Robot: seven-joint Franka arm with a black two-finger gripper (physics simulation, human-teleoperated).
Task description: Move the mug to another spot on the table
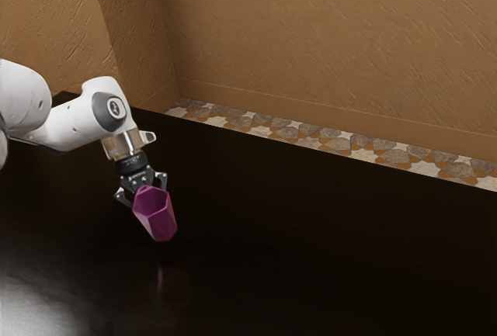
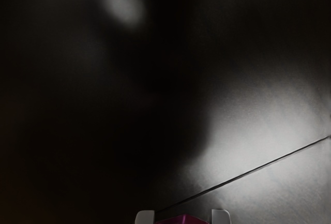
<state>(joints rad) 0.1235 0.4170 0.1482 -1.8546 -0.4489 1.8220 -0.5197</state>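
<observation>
A purple faceted mug hangs tilted in the air above the dark table, its base pointing down toward the exterior view's right. My black gripper is shut on its rim from two sides. A faint purple reflection of the mug lies on the table just beneath it. In the wrist view a strip of the mug sits between two pale fingertips, with the glossy tabletop beyond.
The dark glossy table stretches wide toward the exterior view's right and front. Its far edge meets a patterned floor strip and brown walls. A thin seam line crosses the tabletop in the wrist view.
</observation>
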